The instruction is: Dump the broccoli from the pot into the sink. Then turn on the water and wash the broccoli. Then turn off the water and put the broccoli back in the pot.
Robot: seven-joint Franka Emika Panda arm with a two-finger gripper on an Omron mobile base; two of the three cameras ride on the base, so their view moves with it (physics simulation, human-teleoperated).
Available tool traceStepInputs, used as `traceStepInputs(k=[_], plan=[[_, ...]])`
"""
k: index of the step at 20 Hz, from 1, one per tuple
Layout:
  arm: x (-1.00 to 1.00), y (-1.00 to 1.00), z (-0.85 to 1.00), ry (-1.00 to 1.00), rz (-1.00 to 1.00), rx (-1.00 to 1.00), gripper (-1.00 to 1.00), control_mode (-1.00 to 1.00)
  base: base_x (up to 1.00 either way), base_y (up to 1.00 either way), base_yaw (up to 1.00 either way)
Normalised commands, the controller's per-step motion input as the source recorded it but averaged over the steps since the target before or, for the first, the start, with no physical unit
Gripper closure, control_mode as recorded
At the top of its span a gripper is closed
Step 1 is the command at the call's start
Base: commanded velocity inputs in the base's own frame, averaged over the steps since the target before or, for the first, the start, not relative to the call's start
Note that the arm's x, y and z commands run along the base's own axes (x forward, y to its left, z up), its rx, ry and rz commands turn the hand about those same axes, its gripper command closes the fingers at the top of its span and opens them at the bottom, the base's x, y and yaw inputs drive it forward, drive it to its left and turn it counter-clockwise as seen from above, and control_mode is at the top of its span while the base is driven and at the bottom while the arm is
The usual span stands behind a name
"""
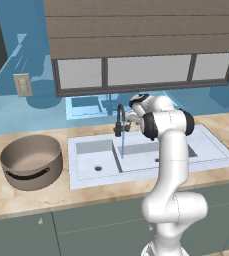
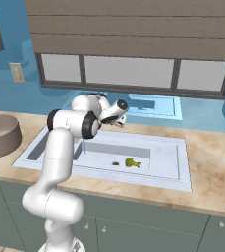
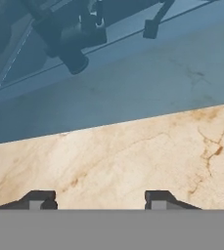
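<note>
From the left base view, I take the sink (image 1: 81, 145) as my landmark: a white double-basin unit set in the marbled counter (image 1: 16, 200). The pot (image 1: 32, 161) stands upright on the counter just beside the sink's left edge, its taupe inside bare as far as I can see. The black faucet (image 1: 120, 120) rises at the sink's back rim, and a thin pale-blue stream of water (image 1: 122, 146) falls from its spout into the sink near the divider between the 2 basins. My arm (image 1: 172, 165) stands in front of the sink's right basin and covers much of it; my hand sits just to the right of the faucet, at the sink's back edge. From the right base view, the broccoli (image 2: 131, 162) lies on the floor of the sink's right basin, just beside the round drain (image 2: 115, 163) and apart from the water, which comes down to the left of it. My gripper (image 2: 120, 123) hangs over the sink's back rim. From the hand view, my 2 fingertips (image 3: 39, 200) stand well apart with nothing between them, so my hand is open and holds nothing; beyond them are the marbled counter and the blue wall (image 3: 133, 83) behind the sink.
</note>
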Motion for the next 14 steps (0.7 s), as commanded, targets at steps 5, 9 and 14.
traceStepInputs(k=[5, 9, 14], plan=[[-0.18, -0.22, 0.27, -0.01, 0.00, 0.04, -1.00, -1.00, 0.00, 0.00, 0.00], [-0.27, -0.18, 0.46, -0.04, 0.00, 0.06, -1.00, -1.00, 0.00, 0.00, 0.00], [-0.15, -0.11, 0.52, -0.03, 0.00, 0.09, -1.00, -1.00, 0.00, 0.00, 0.00]])
